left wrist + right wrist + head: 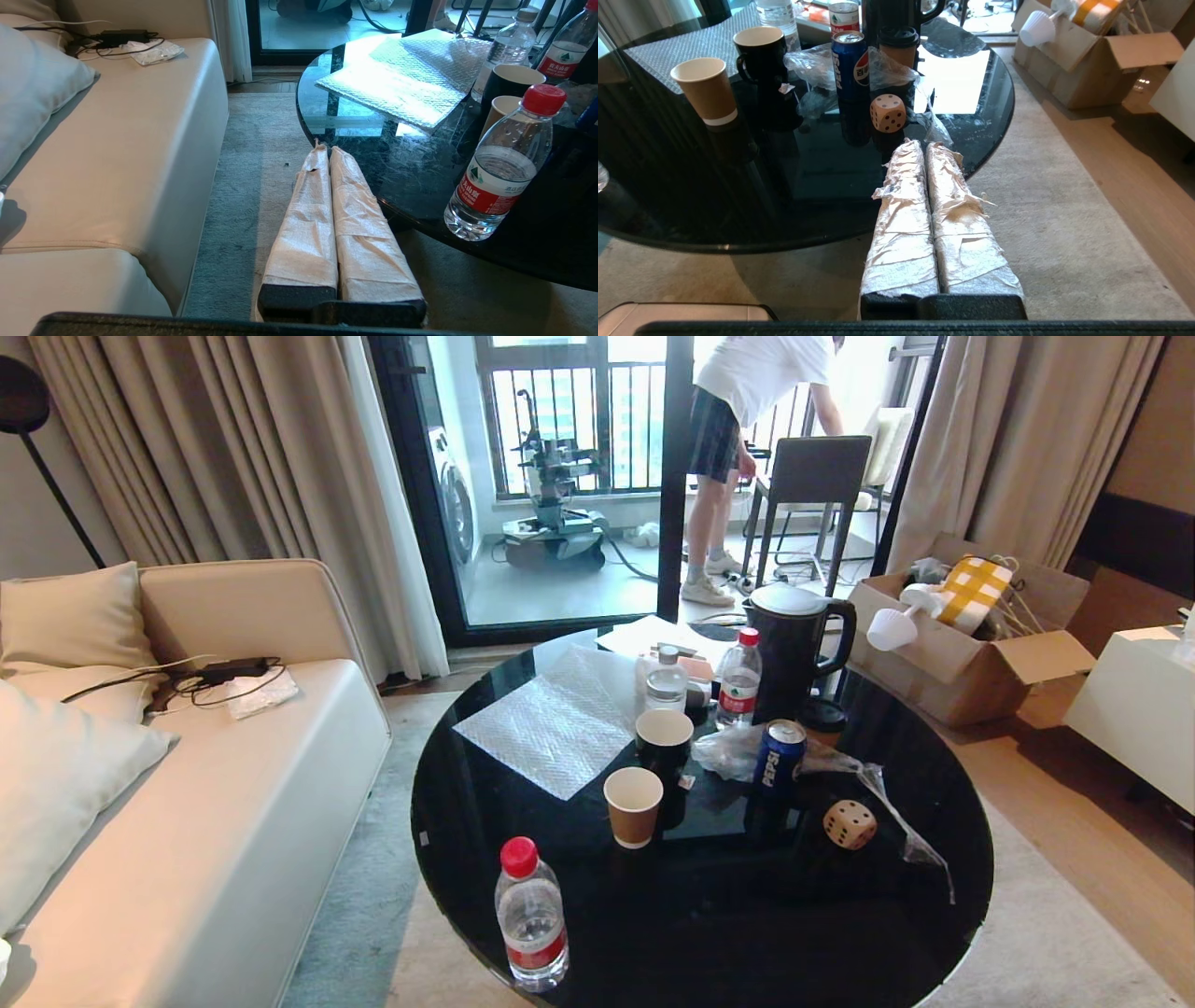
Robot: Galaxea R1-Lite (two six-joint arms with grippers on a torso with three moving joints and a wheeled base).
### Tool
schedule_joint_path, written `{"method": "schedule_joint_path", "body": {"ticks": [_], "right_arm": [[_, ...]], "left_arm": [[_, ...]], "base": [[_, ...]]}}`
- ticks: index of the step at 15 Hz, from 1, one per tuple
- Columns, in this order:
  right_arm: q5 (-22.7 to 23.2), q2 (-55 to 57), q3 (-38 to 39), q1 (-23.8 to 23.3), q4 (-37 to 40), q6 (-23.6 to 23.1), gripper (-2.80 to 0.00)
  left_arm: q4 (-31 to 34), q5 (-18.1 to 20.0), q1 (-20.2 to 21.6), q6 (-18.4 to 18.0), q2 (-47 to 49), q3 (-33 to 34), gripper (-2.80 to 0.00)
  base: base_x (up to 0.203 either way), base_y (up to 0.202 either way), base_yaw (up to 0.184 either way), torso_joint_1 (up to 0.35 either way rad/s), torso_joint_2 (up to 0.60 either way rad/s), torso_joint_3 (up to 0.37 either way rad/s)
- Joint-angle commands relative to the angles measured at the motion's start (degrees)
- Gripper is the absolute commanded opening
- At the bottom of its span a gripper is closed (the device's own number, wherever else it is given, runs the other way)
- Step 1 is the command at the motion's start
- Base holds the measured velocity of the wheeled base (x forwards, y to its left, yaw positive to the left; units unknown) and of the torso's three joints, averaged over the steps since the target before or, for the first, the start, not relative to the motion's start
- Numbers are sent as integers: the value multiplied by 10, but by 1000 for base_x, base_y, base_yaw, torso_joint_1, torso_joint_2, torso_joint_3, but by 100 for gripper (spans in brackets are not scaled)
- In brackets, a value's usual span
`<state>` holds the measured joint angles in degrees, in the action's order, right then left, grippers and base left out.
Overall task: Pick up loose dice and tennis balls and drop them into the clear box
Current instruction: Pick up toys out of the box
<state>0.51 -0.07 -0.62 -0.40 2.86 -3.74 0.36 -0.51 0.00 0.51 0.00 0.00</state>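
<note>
One pale beige die with dark pips sits on the round black glass table, right of centre, beside crumpled clear plastic. In the right wrist view the die lies just beyond my right gripper, which is shut and empty, hovering at the table's near edge. My left gripper is also shut and empty, at the table's left edge over the rug. Neither arm shows in the head view. The tennis balls and the clear box are out of view.
The table also holds a water bottle, paper cup, black mug, Pepsi can, black kettle and a ribbed clear sheet. A sofa stands left, a cardboard box right. A person stands on the balcony.
</note>
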Motion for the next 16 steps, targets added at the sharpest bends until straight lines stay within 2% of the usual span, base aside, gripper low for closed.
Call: {"method": "schedule_joint_path", "body": {"ticks": [1, 16], "right_arm": [[0, 0, 0, 0, 0, -1, -280], [0, 0, 0, 1, 1, -1, -280]], "left_arm": [[0, 0, 0, 0, 0, 1, -280], [0, 0, 0, 0, 0, 0, -280]], "base": [[0, 0, 0, 0, 0, 0], [0, 0, 0, 0, 0, 0]]}}
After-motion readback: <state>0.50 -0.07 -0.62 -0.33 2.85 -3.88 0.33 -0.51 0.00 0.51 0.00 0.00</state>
